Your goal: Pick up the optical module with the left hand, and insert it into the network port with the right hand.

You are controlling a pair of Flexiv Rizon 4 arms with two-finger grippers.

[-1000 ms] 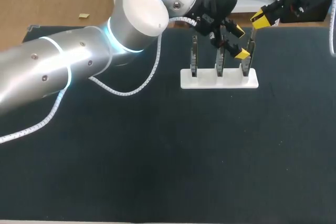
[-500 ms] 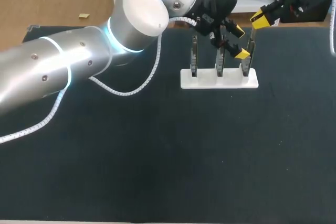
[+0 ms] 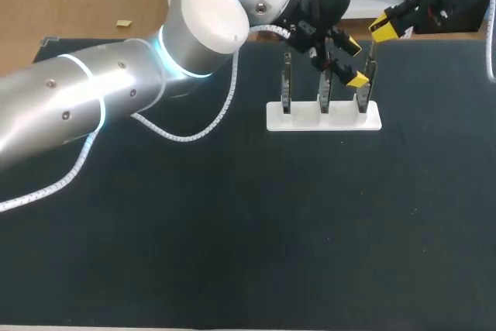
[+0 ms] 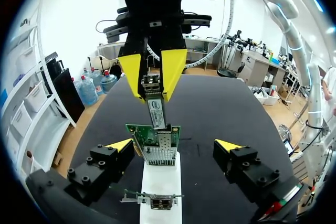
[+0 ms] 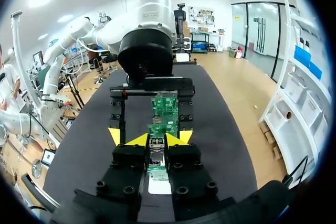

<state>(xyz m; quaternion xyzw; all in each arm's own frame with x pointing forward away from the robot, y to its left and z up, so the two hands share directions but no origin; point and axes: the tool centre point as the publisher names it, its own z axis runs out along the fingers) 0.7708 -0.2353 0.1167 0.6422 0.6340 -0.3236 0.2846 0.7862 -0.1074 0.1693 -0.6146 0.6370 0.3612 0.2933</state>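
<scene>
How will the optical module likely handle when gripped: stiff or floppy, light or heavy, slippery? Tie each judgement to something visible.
Probably stiff: the optical module juts straight from the right hand, pinched only at its top end. Likely light, since that small pinch holds it. Its smooth metal-looking casing may slip if it meets the port crooked.

My left arm [image 3: 46, 114] is glossy silver with glowing blue rings and a white coiled cable [image 3: 186, 136]. The left gripper [image 4: 175, 145] is black, yellow-tipped.
</scene>
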